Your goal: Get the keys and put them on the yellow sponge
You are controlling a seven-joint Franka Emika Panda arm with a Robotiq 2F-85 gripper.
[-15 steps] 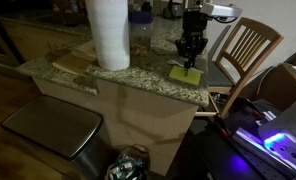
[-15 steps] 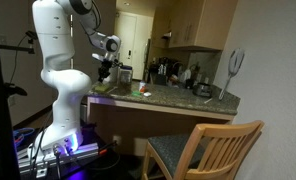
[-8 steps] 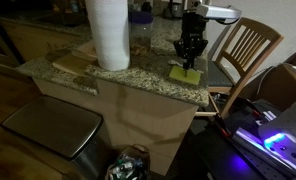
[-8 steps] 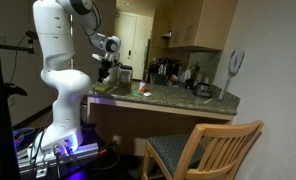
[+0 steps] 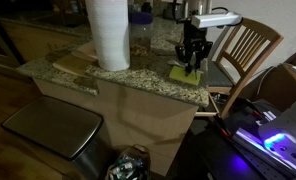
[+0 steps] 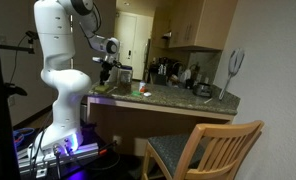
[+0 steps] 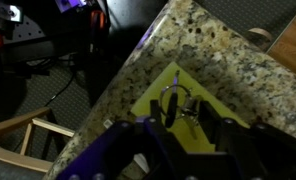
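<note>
The yellow sponge [image 5: 185, 74] lies flat near the corner of the granite counter [image 5: 138, 82]. In the wrist view the sponge [image 7: 151, 101] has the keys [image 7: 174, 102] lying on it, a ring with dark keys. My gripper [image 5: 192, 60] hangs just above the sponge. In the wrist view its fingers [image 7: 182, 110] are spread open on either side of the keys and do not grip them. In an exterior view the gripper [image 6: 106, 72] is over the counter's end; the sponge is visible but the keys are too small to make out there.
A tall white paper roll [image 5: 108, 32] stands beside a tan wooden board [image 5: 72, 63] further along the counter. A wooden chair [image 5: 250, 45] stands beside the counter end. A steel bin [image 5: 48, 126] sits below. Bottles and clutter [image 6: 173, 72] line the back.
The gripper has lowered slightly toward the sponge. The keys stay lying on the sponge.
</note>
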